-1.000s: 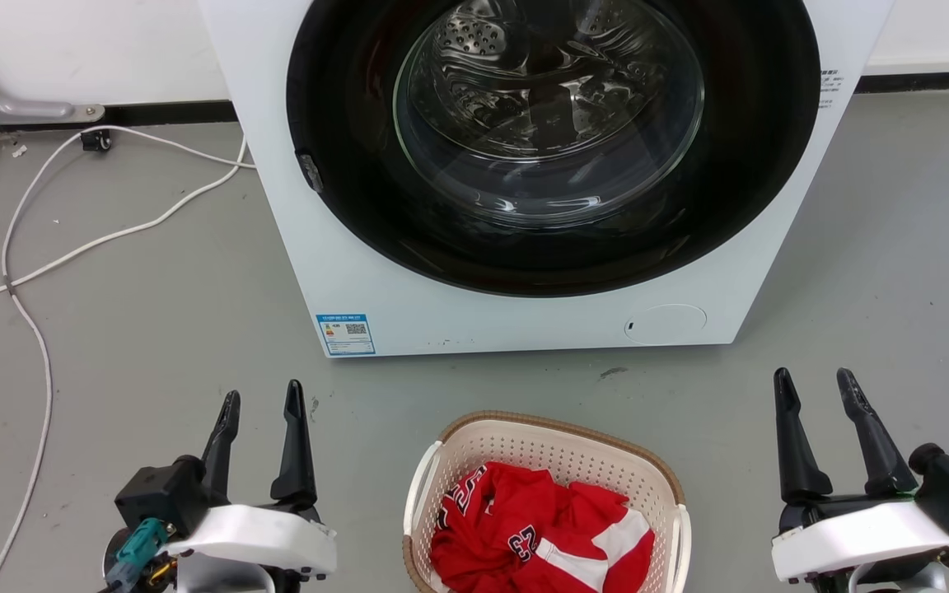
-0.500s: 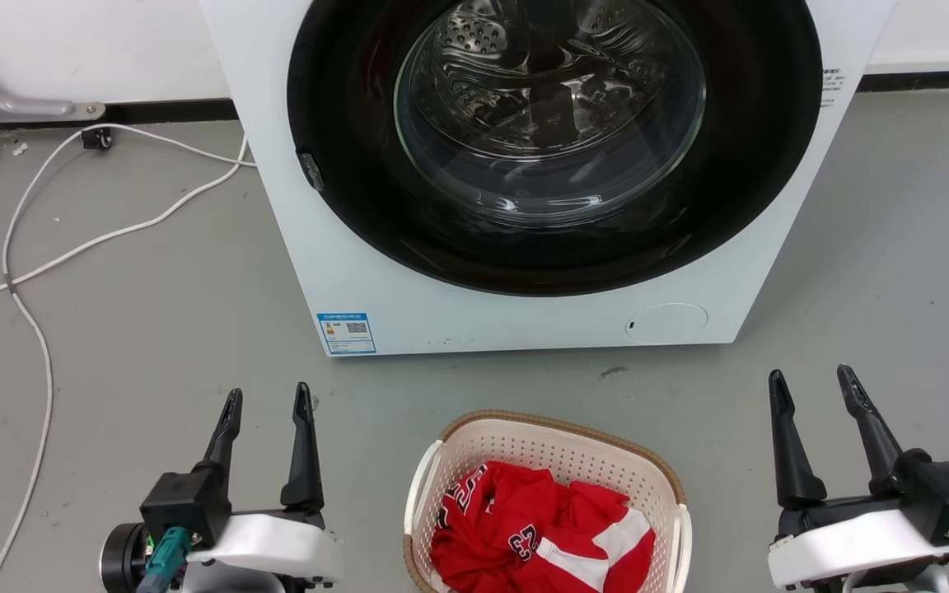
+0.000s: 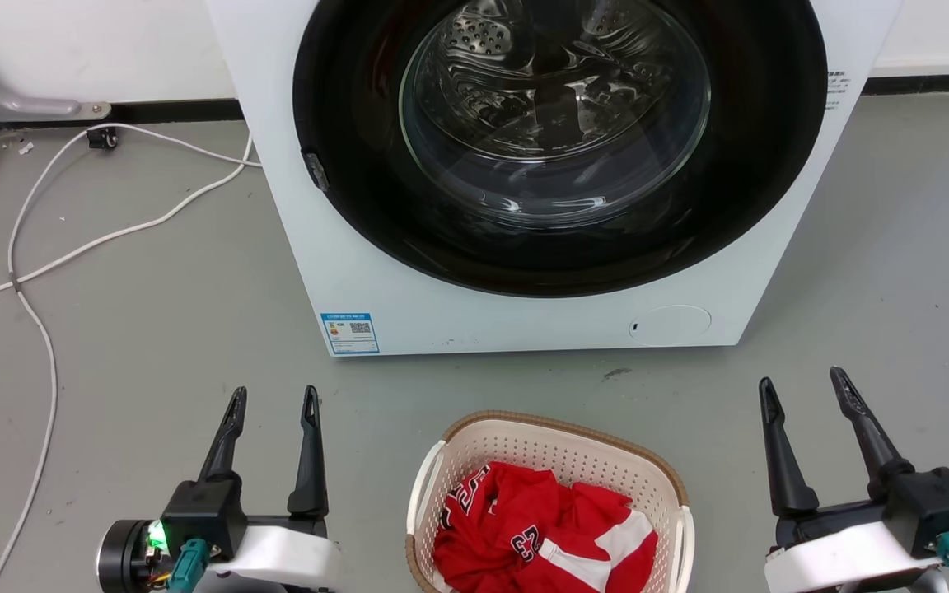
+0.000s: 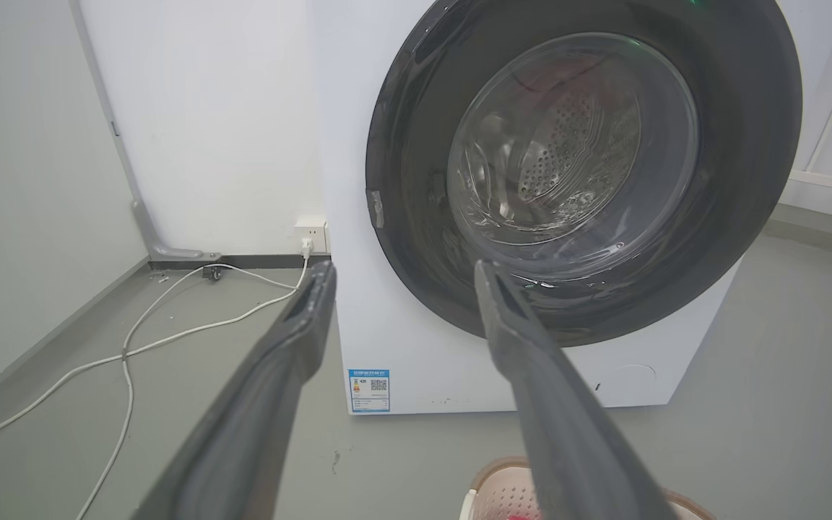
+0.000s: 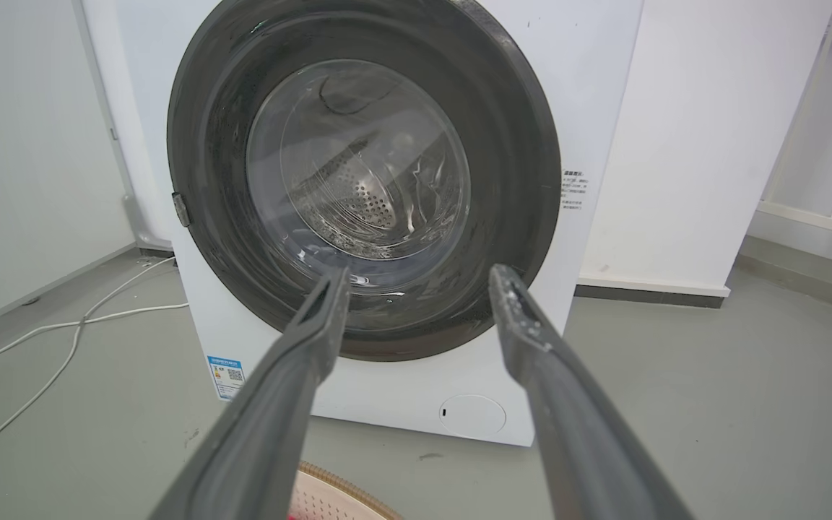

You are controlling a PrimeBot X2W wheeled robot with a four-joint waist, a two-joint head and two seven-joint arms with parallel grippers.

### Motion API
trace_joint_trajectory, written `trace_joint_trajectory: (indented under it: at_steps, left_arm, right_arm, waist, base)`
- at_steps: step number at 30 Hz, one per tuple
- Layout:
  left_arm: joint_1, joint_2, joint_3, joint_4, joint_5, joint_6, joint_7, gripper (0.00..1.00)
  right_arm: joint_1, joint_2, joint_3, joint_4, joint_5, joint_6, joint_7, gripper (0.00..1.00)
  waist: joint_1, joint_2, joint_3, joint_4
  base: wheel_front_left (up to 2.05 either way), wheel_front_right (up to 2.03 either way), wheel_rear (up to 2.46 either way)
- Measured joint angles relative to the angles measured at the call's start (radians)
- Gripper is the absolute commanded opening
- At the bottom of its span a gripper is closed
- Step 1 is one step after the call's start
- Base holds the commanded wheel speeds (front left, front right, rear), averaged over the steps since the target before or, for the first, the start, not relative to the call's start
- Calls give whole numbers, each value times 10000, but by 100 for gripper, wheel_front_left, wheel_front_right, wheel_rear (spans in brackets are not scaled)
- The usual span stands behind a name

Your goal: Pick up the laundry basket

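one rounded, perforated, woven-rimmed cream laundry basket (image 3: pixel 561 451)

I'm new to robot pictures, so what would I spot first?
A big white washing machine with a round dark glass door stands at the back. On the grey floor before it sits the cream laundry basket with red clothes inside, flanked by the open left gripper and right gripper.

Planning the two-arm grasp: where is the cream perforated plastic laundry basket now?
Head view, bottom centre: the cream perforated plastic laundry basket sits on the grey floor between the left hand and right hand, in front of the white front-loading washing machine.
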Motion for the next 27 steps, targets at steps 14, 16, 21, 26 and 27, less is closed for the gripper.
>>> trace_joint_trajectory:
  at_steps: [14,16,21,26,27]
  left_arm:
    - [119,-12,15,-86,907,161,-217,100]
    - [121,-13,23,-82,907,161,-219,100]
    - [122,-21,25,-75,909,161,-219,100]
    - [123,-27,40,-63,918,161,-219,100]
    - [124,-27,44,-63,920,161,-219,100]
  right_arm:
    - [82,-6,35,-96,-853,0,-219,100]
    - [82,-6,25,-96,-851,0,-219,100]
    - [86,-6,19,-96,-846,0,-219,100]
    - [91,-6,19,-94,-832,0,-219,100]
    - [91,-6,23,-94,-832,0,-219,100]
  waist:
    - [0,0,26,19]
    - [0,0,30,20]
    - [0,0,32,29]
    - [0,0,28,29]
    - [0,0,28,29]
  base:
    - [0,0,0]
    - [0,0,0]
    - [0,0,0]
    - [0,0,0]
    - [0,0,0]
